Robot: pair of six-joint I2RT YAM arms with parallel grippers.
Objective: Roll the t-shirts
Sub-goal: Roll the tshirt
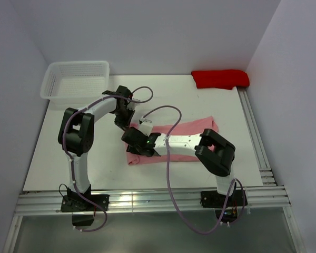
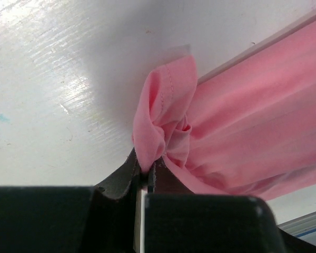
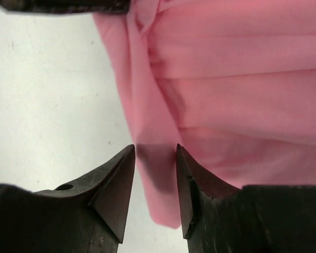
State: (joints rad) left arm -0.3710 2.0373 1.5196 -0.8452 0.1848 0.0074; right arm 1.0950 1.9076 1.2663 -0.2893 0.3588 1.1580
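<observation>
A light-pink t-shirt (image 1: pixel 192 126) lies folded into a long strip across the middle of the table. My left gripper (image 1: pixel 127 123) is at the strip's far left corner. In the left wrist view my left gripper (image 2: pixel 147 167) is shut on a bunched fold of the t-shirt (image 2: pixel 242 137), lifted slightly off the table. My right gripper (image 1: pixel 132 148) hovers over the strip's near left end. In the right wrist view my right gripper (image 3: pixel 155 150) stands open, its fingers astride the left edge of the t-shirt (image 3: pixel 237 79), which rises in a fold between them.
A red folded cloth (image 1: pixel 220 79) rests at the back right corner. A white mesh basket (image 1: pixel 48 87) stands at the back left. Metal rails run along the near edge (image 1: pixel 147 200) and the right edge (image 1: pixel 253 132). White walls enclose the table.
</observation>
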